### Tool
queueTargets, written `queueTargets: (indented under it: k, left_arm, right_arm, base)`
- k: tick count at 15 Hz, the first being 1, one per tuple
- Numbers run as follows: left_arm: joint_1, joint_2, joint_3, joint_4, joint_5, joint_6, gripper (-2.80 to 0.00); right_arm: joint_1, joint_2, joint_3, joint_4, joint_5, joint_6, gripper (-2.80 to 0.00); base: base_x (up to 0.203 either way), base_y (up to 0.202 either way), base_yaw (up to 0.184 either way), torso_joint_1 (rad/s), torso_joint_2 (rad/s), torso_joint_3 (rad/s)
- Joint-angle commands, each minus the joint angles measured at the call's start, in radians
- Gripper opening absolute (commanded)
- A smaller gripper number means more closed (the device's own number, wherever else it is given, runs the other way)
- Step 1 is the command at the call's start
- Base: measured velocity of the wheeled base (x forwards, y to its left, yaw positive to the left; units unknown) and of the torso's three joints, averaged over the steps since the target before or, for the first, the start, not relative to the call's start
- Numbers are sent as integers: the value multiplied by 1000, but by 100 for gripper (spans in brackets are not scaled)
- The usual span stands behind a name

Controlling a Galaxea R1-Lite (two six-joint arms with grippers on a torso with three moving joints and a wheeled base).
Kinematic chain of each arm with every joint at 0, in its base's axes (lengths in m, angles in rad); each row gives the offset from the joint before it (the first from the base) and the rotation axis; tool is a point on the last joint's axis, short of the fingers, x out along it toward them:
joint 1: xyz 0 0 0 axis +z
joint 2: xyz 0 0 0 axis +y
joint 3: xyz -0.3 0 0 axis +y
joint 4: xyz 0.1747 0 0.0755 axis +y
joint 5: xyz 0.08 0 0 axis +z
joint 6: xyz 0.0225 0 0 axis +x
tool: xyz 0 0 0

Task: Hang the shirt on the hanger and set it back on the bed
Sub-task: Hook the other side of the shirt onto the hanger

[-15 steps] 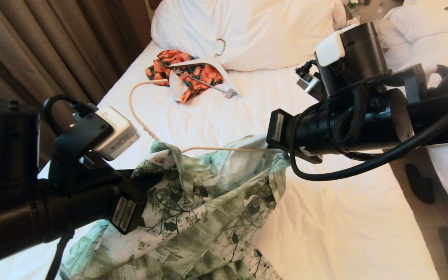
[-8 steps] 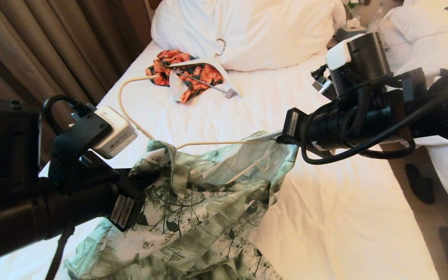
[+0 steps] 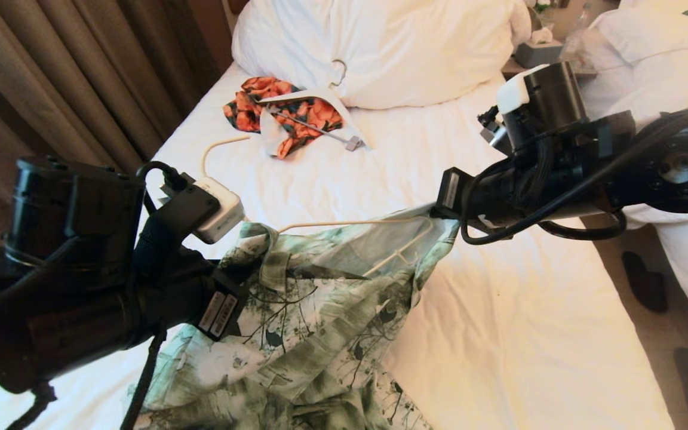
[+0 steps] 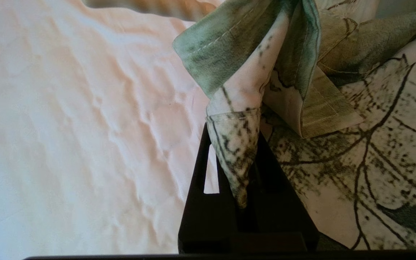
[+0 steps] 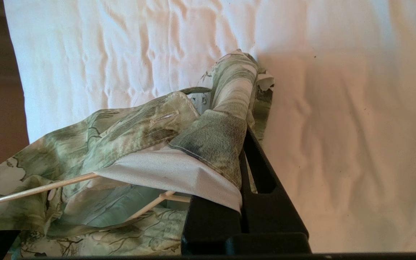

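The green-and-white leaf-print shirt [image 3: 320, 316] hangs spread between my two grippers above the bed [image 3: 529, 334]. The thin cream hanger [image 3: 350, 224] sits inside the shirt's neck, with its hook [image 3: 218, 148] sticking out past the collar toward the curtain. My left gripper [image 3: 243, 279] is shut on a folded shirt edge [image 4: 235, 144] near the collar. My right gripper [image 3: 435, 212] is shut on the other shoulder edge of the shirt [image 5: 215, 144]. In the right wrist view the hanger's bar [image 5: 38, 189] runs under the lifted cloth.
An orange floral garment [image 3: 248, 98] on a broad white clip hanger [image 3: 344, 113] lies near the white pillows [image 3: 380, 48]. Brown curtains [image 3: 51, 77] stand on the left. The neighbouring bed [image 3: 648, 54] and a tissue box [image 3: 538, 52] are at the right, dark shoes [image 3: 642, 280] on the floor.
My right gripper has drawn right, stretching the shirt's shoulder along the hanger. My left arm has swung toward the middle, and the hanger's hook has shifted with it.
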Motion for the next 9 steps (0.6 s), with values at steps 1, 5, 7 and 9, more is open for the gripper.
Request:
queueTargets:
  k: [1, 5, 7, 9]
  left_arm:
    - [12, 17, -12, 0, 5, 2, -280]
    - [40, 9, -18, 0, 19, 37, -280]
    - [39, 6, -26, 0, 34, 37, -280]
    - [34, 8, -36, 0, 63, 37, -280]
  right_arm:
    - [-1, 31, -25, 2, 0, 2, -280]
    - [4, 75, -72, 1, -1, -11, -280]
    - [11, 72, -86, 1, 1, -10, -280]
    - [38, 65, -102, 4, -3, -8, -280]
  base:
    - [0, 0, 0, 0, 0, 0]
    - [0, 0, 0, 0, 0, 0]
    - [0, 0, 0, 0, 0, 0]
    - [0, 0, 0, 0, 0, 0]
